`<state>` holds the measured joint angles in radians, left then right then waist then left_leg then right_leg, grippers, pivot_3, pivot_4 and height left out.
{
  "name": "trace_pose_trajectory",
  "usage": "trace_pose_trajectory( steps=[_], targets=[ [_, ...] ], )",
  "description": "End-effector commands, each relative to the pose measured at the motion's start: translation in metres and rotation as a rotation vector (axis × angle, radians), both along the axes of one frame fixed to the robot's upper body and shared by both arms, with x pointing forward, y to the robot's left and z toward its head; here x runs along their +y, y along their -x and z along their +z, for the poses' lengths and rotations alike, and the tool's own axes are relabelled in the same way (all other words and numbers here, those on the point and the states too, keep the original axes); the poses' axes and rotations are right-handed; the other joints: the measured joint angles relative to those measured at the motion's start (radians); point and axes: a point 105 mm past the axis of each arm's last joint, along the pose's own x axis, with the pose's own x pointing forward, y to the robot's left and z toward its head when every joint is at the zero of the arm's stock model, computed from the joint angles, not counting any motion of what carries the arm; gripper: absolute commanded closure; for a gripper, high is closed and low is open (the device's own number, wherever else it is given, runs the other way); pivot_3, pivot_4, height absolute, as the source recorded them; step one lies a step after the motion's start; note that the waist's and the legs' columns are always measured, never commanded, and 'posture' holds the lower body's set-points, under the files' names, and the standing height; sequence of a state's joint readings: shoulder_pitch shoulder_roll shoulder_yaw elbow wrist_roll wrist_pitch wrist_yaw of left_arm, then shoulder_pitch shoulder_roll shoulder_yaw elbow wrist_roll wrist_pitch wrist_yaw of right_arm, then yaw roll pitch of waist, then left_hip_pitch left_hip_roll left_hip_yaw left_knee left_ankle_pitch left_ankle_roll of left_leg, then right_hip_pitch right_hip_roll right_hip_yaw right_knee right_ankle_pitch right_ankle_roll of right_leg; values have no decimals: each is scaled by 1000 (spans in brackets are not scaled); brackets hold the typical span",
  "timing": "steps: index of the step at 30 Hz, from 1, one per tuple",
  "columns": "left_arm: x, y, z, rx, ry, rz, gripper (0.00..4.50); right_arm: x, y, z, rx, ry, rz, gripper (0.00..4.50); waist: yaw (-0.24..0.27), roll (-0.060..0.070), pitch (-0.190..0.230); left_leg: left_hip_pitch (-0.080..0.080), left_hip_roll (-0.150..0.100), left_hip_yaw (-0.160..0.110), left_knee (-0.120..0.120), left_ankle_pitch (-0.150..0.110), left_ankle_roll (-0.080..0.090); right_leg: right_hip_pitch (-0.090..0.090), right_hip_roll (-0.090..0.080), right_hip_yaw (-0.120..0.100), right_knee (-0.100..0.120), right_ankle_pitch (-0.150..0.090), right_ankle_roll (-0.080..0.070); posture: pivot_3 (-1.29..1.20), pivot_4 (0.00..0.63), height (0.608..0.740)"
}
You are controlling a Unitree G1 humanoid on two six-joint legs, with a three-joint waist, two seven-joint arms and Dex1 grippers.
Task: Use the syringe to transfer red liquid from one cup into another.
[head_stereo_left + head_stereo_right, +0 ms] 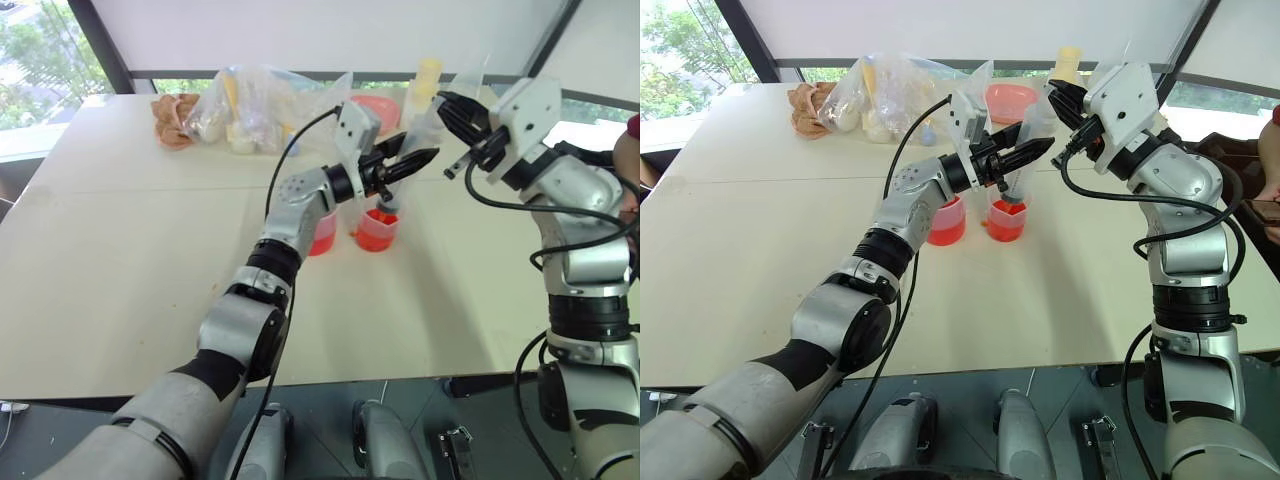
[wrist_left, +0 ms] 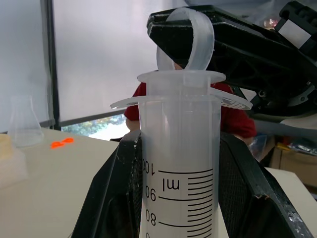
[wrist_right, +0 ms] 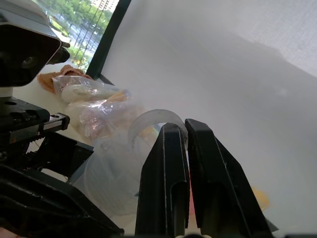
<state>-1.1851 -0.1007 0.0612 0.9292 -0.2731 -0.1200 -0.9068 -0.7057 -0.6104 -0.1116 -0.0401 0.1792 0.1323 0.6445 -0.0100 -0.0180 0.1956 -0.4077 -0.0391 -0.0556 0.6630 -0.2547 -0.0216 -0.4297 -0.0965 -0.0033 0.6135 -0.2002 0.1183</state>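
On the cream table point(image 1: 120, 280), going left to right, the wider cup point(image 1: 322, 233) with red liquid point(image 1: 322, 240) stands partly behind the left forearm. Just beside it, to its right, is the smaller cup point(image 1: 377, 230), which also holds red. The left gripper point(image 1: 408, 162) hovers above the smaller cup with its jaws clamped on the barrel of the syringe point(image 2: 181, 163), which it holds upright with the lower end pointing down into that cup. In the left wrist view the plunger sits nearly fully down, its flange just above the barrel's flange. The right gripper point(image 3: 185, 134) reaches in from the right at the top of the syringe, its fingers pressed together on the plunger's thumb ring point(image 2: 190, 37).

The step in hand looks like working the plunger while the tip is in the smaller cup. Whether the tip is under the liquid cannot be told from here. To do it well, the left grip should keep the barrel vertical and steady, so the tip does not swing and knock the light cup over. The right hand should move the ring straight along the barrel's axis and slowly. A sideways pull could tilt the syringe or slip the thin ring out of the pinch. Any jerk risks splashing red onto the table
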Motion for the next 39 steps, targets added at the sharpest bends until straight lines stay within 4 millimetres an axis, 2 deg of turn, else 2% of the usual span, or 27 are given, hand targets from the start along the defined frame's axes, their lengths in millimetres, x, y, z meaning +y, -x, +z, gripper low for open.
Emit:
trace_pose_trajectory(
  steps=[1, 5, 7, 10, 15, 18, 20, 22, 23, 25, 27, 30, 32, 33, 35, 36, 37, 38, 39],
  targets=[
    [-4, 21, 84, -196, 175, -30, 3044, 26, 5, -29, 98, 56, 105, 4446, 1, 0, 0, 0, 0, 0, 0, 0, 0, 0, 0, 0, 0, 0, 0, 0, 150, 740],
    [-5, 23, 84, -192, 174, -46, 3044, 24, 5, -28, 96, 45, 91, 4446, 0, 0, 0, 0, 0, 0, 0, 0, 0, 0, 0, 0, 0, 0, 0, 0, 150, 740],
    [-6, 25, 82, -190, 164, -58, 3044, 16, 5, -21, 81, 9, 69, 4446, 0, 0, 0, 0, 0, 0, 0, 0, 0, 0, 0, 0, 0, 0, 0, 0, 150, 740],
    [-7, 26, 78, -183, 156, -72, 3044, 3, 8, -9, 57, -59, 37, 3468, 0, 0, 0, 0, 0, 0, 0, 0, 0, 0, 0, 0, 0, 0, 0, 0, 150, 740],
    [-4, 25, 79, -150, 182, -72, 3044, -20, 18, -1, 41, -167, -22, 1054, 1, 0, 0, 0, 0, 0, 0, 0, 0, 0, 0, 0, 0, 0, 0, 0, 150, 740],
    [5, 20, 89, -118, 227, -51, 3044, -36, 28, 5, 40, -234, -49, 1054, 7, 0, 0, 0, 0, 0, 0, 0, 0, 0, 0, 0, 0, 0, 0, 0, 150, 740],
    [23, 12, 120, -57, 320, 0, 3044, -44, 36, 8, 60, -253, -40, 1054, 12, 0, 0, -1, 0, 0, 1, 0, 0, 0, 0, 0, 0, 0, 0, 0, 150, 740],
    [35, 7, 141, 4, 371, 43, 3044, -45, 40, 7, 87, -241, -21, 1054, 8, 0, 0, 0, 0, 0, 0, 0, 1, 0, 0, 0, 0, 0, 0, 0, 150, 740],
    [49, -4, 156, 86, 382, 122, 3044, -40, 43, 3, 122, -205, 15, 1054, 7, 0, 0, 0, 0, 0, 0, 0, 1, 0, 0, 0, 0, 0, 0, 0, 150, 740],
    [70, -15, 175, 188, 384, 227, 3044, -31, 48, -2, 174, -152, 71, 1054, -7, 0, 0, 0, 1, -1, 0, -1, 1, 0, 1, 0, 1, 0, 0, 0, 150, 740],
    [100, -21, 185, 220, 318, 354, 3044, -13, 55, -8, 245, -98, 181, 1054, -12, 0, 0, 1, 1, -1, 0, -1, 2, 0, 1, 0, 1, 0, 1, 0, 150, 740],
    [148, -24, 185, 130, 210, 603, 3044, 18, 67, -19, 339, -25, 364, 1054, -19, 1, 0, 3, 2, -2, -1, -2, 3, 0, 2, 1, 2, -1, 1, 0, 150, 740],
    [169, -27, 171, 255, 183, 642, 3044, 35, 74, -27, 387, 17, 458, 1054, -16, 1, 0, 3, 2, -2, -1, -1, 2, 1, 3, 1, 2, -1, 1, 0, 150, 740],
    [183, -29, 157, 323, 142, 693, 3044, 45, 77, -32, 413, 32, 515, 1054, -11, 1, 0, 3, 2, -3, 0, -1, 2, 1, 2, 1, 3, -1, 1, 0, 150, 740],
    [218, -28, 112, 526, 17, 836, 3044, 68, 84, -44, 467, 65, 641, 1054, -10, 1, 0, 3, 2, -3, 1, -1, 2, 1, 2, 1, 3, -1, 1, 0, 150, 740],
    [229, -23, 98, 589, -19, 879, 3044, 74, 86, -48, 484, 73, 681, 1054, -11, 1, 0, 3, 2, -4, 1, -1, 2, 1, 2, 2, 3, -1, 1, 0, 150, 740],
    [234, -17, 75, 681, -29, 884, 3044, 81, 86, -55, 505, 85, 711, 1054, -10, 1, 0, 3, 2, -4, 1, -1, 2, 1, 2, 2, 3, -1, 1, 0, 150, 740],
    [236, -12, 61, 736, -27, 883, 3044, 84, 86, -60, 517, 92, 727, 1054, -6, 0, 0, 3, 2, -5, 0, -1, 2, 0, 2, 2, 3, -1, 1, 0, 150, 740],
    [239, -7, 32, 825, -69, 912, 3044, 88, 86, -65, 528, 96, 741, 1054, -1, -1, 0, 2, 1, -5, 1, -1, 2, 0, 2, 2, 4, -1, 1, 0, 150, 740]
  ],
)
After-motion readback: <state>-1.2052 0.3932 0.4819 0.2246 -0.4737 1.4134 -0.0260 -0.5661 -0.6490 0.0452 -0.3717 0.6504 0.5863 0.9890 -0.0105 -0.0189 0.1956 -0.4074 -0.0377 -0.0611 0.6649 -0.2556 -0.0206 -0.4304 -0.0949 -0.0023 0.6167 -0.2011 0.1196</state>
